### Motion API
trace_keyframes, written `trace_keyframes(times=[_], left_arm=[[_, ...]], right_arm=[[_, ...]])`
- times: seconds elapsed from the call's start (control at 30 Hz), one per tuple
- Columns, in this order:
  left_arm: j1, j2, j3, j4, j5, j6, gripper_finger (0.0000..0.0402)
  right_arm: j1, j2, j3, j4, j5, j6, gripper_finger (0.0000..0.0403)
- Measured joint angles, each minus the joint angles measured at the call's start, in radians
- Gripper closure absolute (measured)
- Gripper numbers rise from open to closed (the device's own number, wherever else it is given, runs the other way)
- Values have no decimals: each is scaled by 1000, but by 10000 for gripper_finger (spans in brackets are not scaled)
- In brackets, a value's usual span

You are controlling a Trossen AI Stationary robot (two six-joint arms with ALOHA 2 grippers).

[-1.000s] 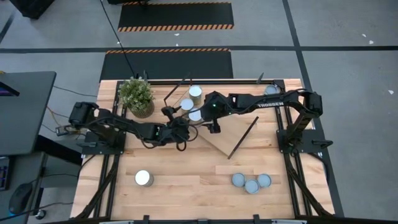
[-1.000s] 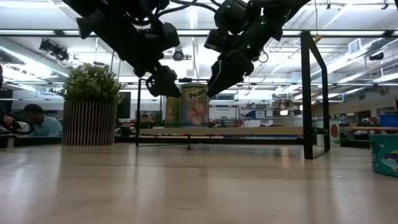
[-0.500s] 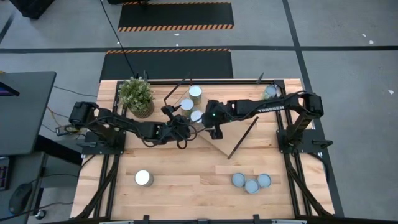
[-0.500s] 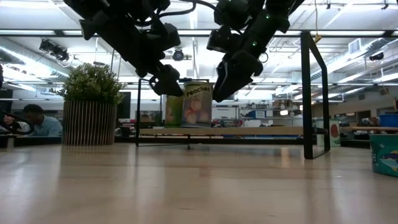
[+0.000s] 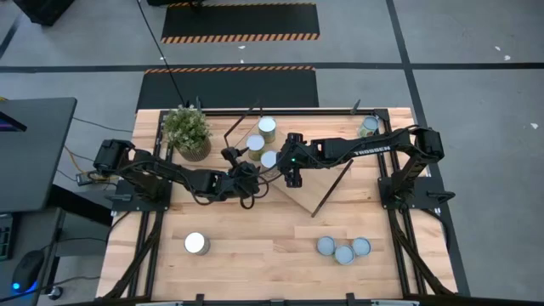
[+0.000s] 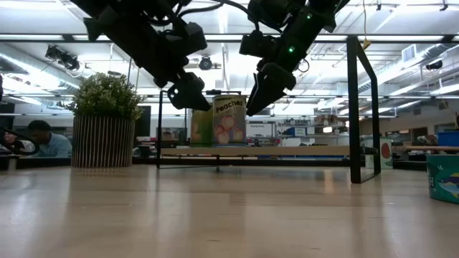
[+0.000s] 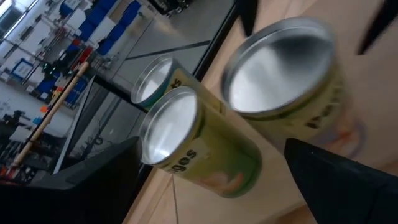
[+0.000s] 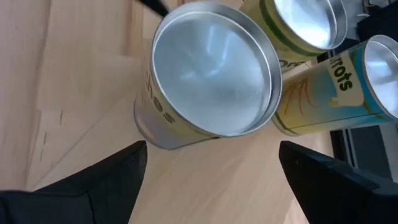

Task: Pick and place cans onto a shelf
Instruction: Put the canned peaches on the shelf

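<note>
So the right gripper (image 6: pixel 264 89) has slid back off the silver-topped peach-label can (image 6: pixel 229 121), spread wide; it's parked on the light-wood shelf (image 6: pixel 287 151). Left gripper (image 6: pixel 188 93) also spread, empty.

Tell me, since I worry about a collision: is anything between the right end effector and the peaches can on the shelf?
Nothing visible. The right end effector hangs open just to the right of the peaches can, fingers apart. Two neighbouring cans crowd close behind it.

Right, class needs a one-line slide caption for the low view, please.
Both open tools, left and right, hang either side of a peaches can standing on the shelf, potted plant beside.
</note>
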Motion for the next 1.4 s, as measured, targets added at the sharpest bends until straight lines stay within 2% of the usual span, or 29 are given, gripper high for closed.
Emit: trace_keyframes(times=[0.23, 0.53, 1.03, 1.4], left_arm=[[-15, 0, 0, 1, 1, -17, 2], [28, 0, 0, 21, 1, -57, 2], [36, 0, 0, 21, 1, -34, 2], [-1, 0, 0, 21, -14, 3, 2]], right_arm=[[0, 0, 0, 33, -9, 3, 30], [7, 0, 0, 81, -31, 30, 30], [7, 0, 0, 127, 21, 60, 30], [2, 0, 0, 172, 67, 114, 30]])
